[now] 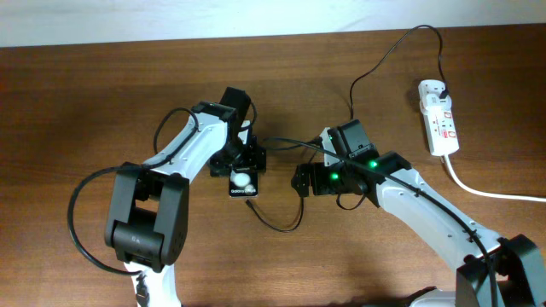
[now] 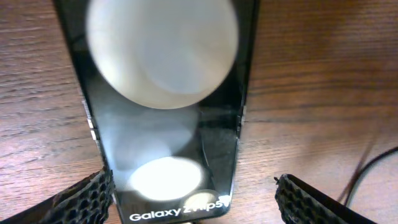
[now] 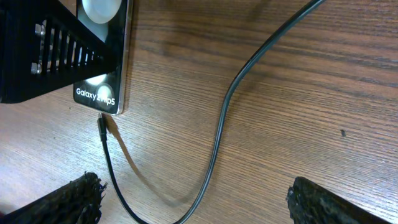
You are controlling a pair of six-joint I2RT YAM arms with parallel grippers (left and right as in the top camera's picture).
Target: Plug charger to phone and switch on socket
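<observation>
Plug-in step. Phone (image 3: 102, 93) lies flat; left gripper (image 2: 199, 200) open astride it, not clamping. Charger (image 3: 217, 124) tip (image 3: 101, 126) at phone's port end; seated or not, cannot tell. Right gripper (image 3: 196, 202) spread wide, empty. Next: confirm seating, then reach the switch on socket (image 1: 438, 118), well apart.

Table (image 1: 77, 94): dark brown wood, grain running side to side. Pale band (image 1: 171, 17) lay beyond its far edge. Small dark speck (image 3: 342, 132) showed on the wood, right wrist view.
</observation>
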